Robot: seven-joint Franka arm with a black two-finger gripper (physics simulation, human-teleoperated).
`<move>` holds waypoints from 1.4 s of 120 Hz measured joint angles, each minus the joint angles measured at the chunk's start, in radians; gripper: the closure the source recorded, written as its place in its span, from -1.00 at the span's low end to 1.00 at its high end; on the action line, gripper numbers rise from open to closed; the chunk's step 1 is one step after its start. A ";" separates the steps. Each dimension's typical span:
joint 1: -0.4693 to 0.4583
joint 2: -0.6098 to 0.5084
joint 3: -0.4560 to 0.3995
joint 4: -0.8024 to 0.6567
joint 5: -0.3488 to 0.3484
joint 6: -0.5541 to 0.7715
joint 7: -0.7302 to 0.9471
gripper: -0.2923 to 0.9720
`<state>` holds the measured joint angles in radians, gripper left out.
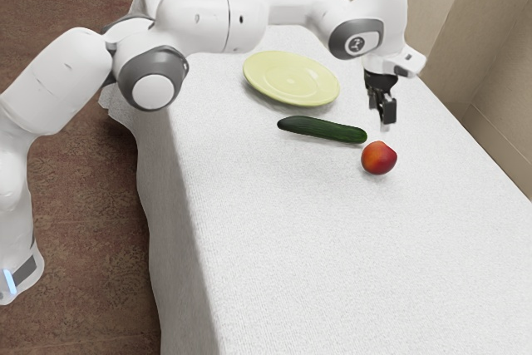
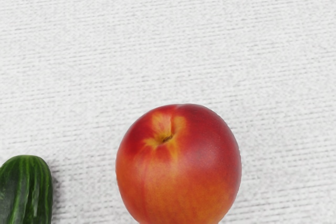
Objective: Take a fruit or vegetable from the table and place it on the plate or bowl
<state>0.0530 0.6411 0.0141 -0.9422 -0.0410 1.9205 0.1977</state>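
Note:
A red-orange peach [image 1: 379, 158] lies on the white tablecloth, with a dark green cucumber [image 1: 322, 129] just beside it toward the exterior view's left. A pale yellow-green plate [image 1: 291, 77] sits farther back, beyond the cucumber, with nothing on it. My black gripper [image 1: 381, 114] hangs above the table, a little behind and over the peach, open and holding nothing. In the wrist view the peach [image 2: 178, 165] is right under my hand, stem dimple up, and the rounded end of the cucumber [image 2: 25, 188] lies close beside it.
The table [image 1: 332, 247] is draped in a white cloth that drops off along the exterior view's left side. A beige wall runs close along the table's right side. Open cloth stretches in front of the peach.

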 joint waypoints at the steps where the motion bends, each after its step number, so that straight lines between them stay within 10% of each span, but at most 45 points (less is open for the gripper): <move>1: 0.001 0.000 0.000 0.000 0.000 0.003 0.002 -0.54; 133: 0.071 0.219 -0.084 0.046 -0.137 0.179 0.118 -0.53; 168: 0.070 0.212 -0.084 0.045 -0.143 0.193 0.118 -0.02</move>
<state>0.1232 0.8527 -0.0697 -0.8969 -0.1835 2.1139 0.3162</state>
